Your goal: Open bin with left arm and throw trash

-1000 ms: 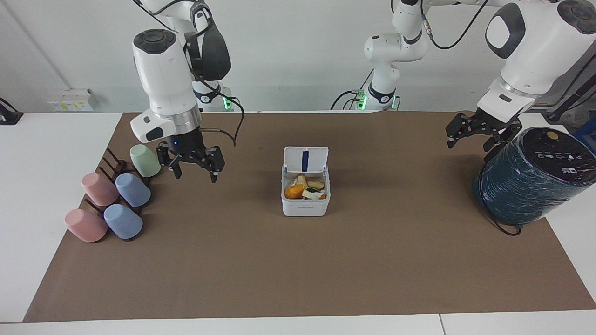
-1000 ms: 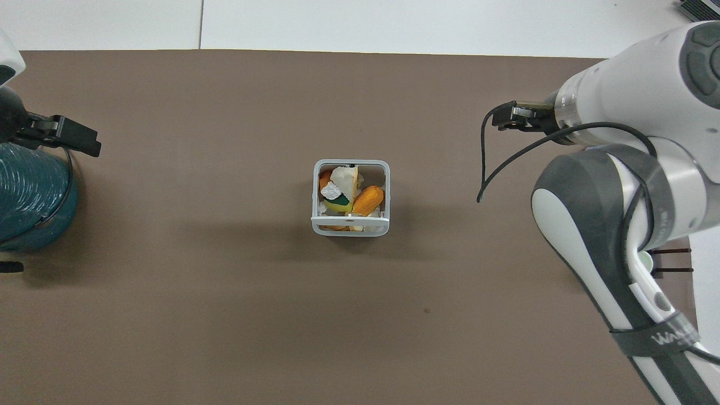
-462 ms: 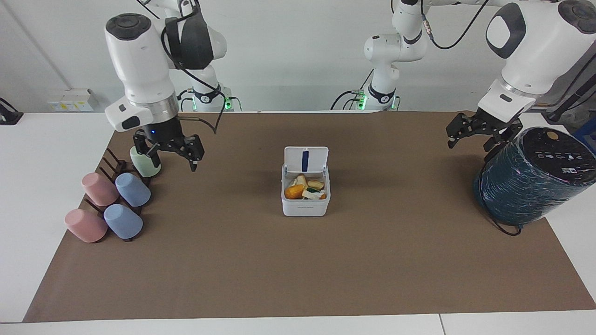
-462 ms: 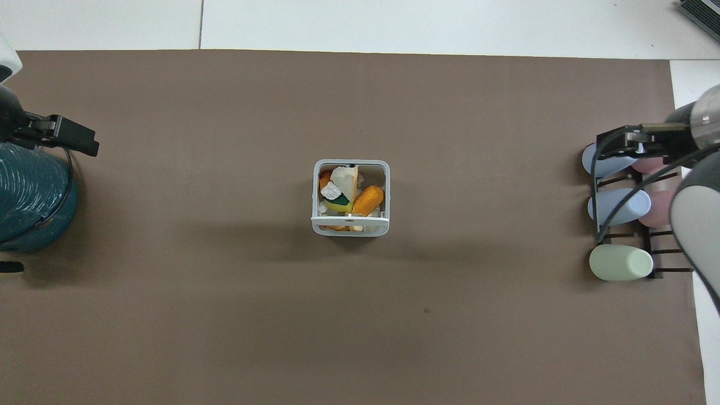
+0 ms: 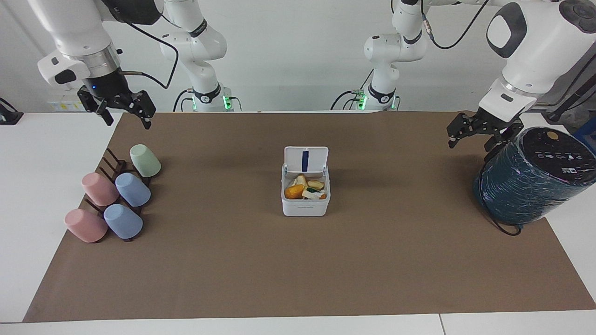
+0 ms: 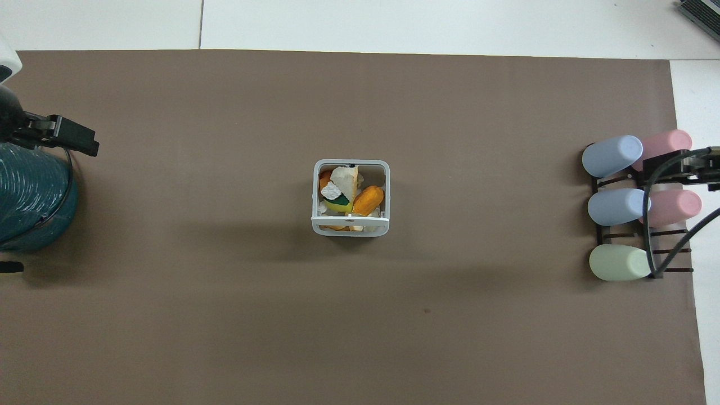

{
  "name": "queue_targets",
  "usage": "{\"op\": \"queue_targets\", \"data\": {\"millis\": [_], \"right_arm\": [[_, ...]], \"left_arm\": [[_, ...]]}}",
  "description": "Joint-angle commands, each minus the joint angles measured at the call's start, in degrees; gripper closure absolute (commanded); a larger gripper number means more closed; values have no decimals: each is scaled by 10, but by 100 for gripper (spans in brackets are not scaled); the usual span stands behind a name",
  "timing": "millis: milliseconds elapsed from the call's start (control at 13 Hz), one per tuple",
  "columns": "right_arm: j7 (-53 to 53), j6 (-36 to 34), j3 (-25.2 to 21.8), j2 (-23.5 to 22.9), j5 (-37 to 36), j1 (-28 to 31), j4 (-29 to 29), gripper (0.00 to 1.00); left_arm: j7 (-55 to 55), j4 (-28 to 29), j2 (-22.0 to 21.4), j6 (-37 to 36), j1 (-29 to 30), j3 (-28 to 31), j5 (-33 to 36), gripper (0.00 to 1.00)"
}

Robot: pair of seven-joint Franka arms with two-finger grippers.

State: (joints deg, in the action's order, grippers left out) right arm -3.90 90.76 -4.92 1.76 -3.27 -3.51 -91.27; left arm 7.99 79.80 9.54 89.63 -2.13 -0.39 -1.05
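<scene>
Facing view, table cover (image 5: 298, 270): a brown mat is seen spread over a white table (image 5: 42, 163); its corners toward the bottom are cut off in the overhead view.
Cylinder (image 5: 531, 179): a big dark teal drum is stood at the left arm's end of the table; only part of it is shown at the overhead view's edge (image 6: 31, 197).
Cup rack (image 5: 114, 195): five pastel cups on a dark rack are placed at the right arm's end; the rack is largely covered by the cups.
Bin (image 5: 305, 208): a small white square box with rounded corners is set at the middle of the mat, well apart from cylinder and rack. Its lid (image 5: 306, 160) is raised upright on the edge nearer the robots, a blue strip shown on the underside. Seen from overhead, the lid is reduced to a thin edge (image 6: 350, 220).
Trash (image 5: 303, 187): orange-yellow pieces and cream-white scraps are piled inside the bin, with a dark green bit among them; single pieces are hard to separate.
Left gripper (image 5: 479, 135): held in the air just beside the cylinder's top, fingers spread, nothing held.
Right gripper (image 5: 122, 110): raised over the mat's edge near the rack, fingers spread, nothing held; only its tip (image 6: 683, 169) is caught overhead.
</scene>
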Motion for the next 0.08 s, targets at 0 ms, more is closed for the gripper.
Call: {"op": "queue_targets", "data": {"millis": [0], "right_arm": [[17,-1,7,17,12,2,-28,0]], "left_arm": [[8,26,-21,12,-2,2,0,0]]}}
